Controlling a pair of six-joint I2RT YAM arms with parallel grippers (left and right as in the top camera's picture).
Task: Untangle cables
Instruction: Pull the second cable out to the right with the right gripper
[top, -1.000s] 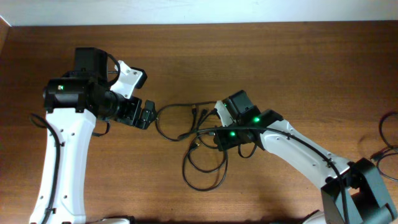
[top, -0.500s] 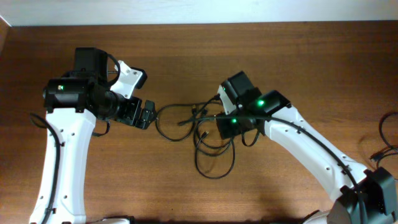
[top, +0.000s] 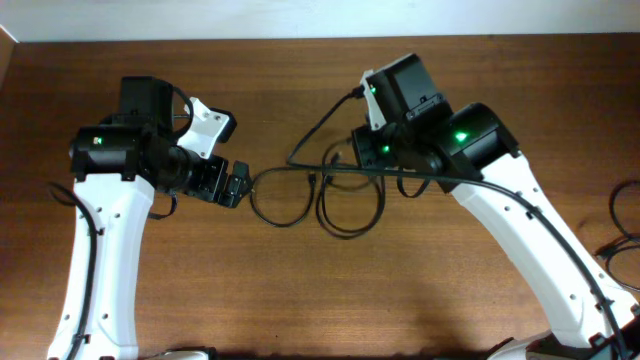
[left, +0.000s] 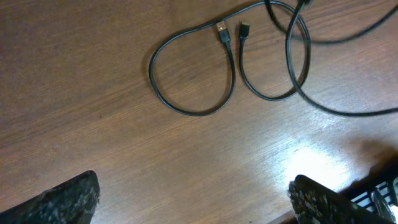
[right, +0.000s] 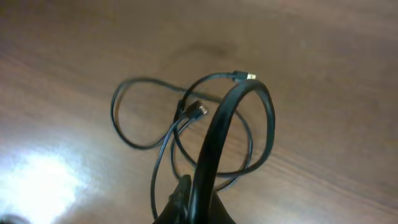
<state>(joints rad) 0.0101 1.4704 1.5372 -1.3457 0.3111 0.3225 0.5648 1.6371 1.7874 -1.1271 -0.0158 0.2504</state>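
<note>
Thin black cables lie in loose overlapping loops (top: 283, 224) on the wooden table between my two arms. My right gripper (top: 362, 150) is raised above the loops and shut on one cable. A strand (top: 325, 125) hangs from it in a slack curve. In the right wrist view the held cable (right: 214, 134) rises from the jaws (right: 199, 204), with the loops and two plug ends below. My left gripper (top: 238, 186) is open and empty, just left of the loops. The left wrist view shows its fingers wide apart (left: 193, 199) and the loop (left: 193, 113) with metal-tipped plugs (left: 222, 32).
More thin loose cables (top: 622, 215) lie at the table's right edge. The table's far edge meets a white wall (top: 320, 15) at the top. My right arm's forearm (top: 540, 250) crosses the right side.
My right gripper has risen and moved toward the far side with a cable, dragging the loops up and right and lifting one strand in a slack curve. The left arm has not moved.
</note>
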